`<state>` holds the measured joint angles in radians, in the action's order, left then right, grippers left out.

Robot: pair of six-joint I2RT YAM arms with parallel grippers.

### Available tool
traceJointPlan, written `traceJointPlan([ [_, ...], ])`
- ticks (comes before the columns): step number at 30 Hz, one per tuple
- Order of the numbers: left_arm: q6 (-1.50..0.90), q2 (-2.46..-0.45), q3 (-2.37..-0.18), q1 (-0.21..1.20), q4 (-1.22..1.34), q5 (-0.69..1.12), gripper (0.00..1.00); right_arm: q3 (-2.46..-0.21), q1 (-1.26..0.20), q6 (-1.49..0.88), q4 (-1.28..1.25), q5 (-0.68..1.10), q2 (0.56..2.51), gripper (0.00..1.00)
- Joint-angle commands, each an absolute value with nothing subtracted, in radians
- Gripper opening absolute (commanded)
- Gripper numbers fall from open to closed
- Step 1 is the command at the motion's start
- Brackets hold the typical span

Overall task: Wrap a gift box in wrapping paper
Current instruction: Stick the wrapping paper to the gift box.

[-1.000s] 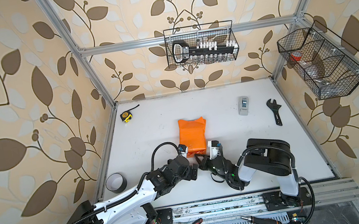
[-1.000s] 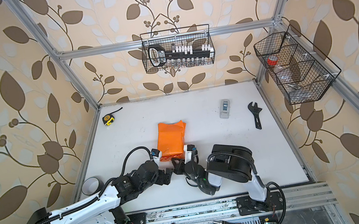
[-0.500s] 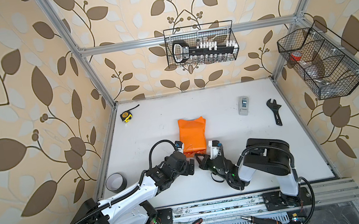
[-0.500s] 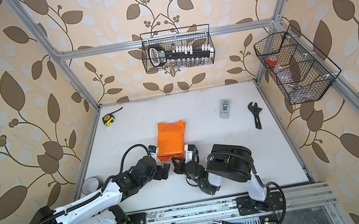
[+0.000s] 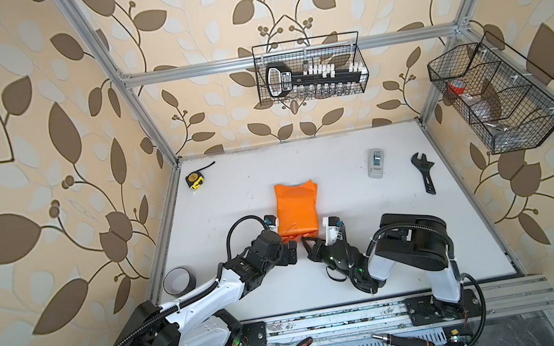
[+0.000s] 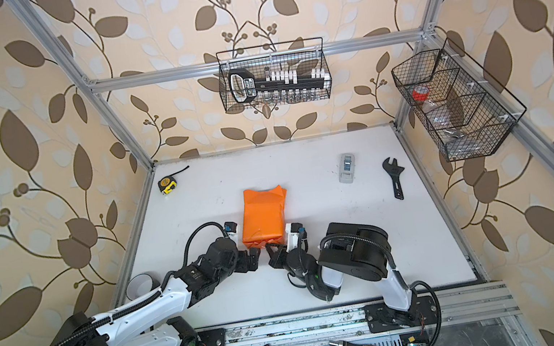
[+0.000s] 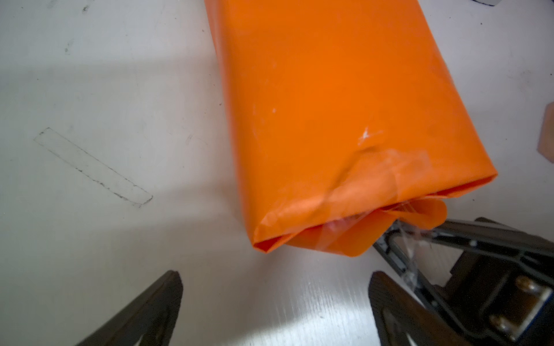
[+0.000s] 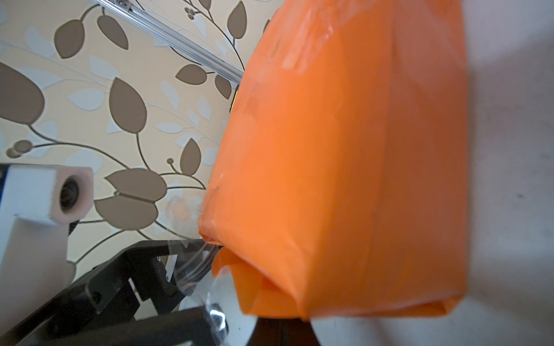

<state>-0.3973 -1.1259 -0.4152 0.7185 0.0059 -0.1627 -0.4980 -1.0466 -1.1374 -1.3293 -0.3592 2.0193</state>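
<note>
White table [image 5: 349,207] bears folded wrapping paper [image 5: 296,209]; left end effector [image 7: 275,274] gapes nearby

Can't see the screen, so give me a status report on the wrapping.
Left gripper open, short of the paper bundle's near end. Right gripper shut, clear tape strung from it to the end flap. Box hidden inside.

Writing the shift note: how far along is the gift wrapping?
Done: the wrapping paper covers the gift box completely; the near-end flaps are folded. In hand: a clear tape strand runs from that flap to the shut right gripper; the left gripper stands open. Left: press the tape down; the far end looks unsealed.
</note>
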Motion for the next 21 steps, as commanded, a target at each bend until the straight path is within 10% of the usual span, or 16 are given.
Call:
traceJointPlan([
  [1,-0.385,-1.151,-0.426,0.714,0.043,-0.124,0.99,-0.485,-1.041,-1.152,-1.373,-0.370,2.044,0.01],
  [21,-0.442,-1.288,-0.474,0.701,0.111,-0.241,0.99,-0.478,-1.030,-1.153,-1.367,-0.362,2.026,0.01],
])
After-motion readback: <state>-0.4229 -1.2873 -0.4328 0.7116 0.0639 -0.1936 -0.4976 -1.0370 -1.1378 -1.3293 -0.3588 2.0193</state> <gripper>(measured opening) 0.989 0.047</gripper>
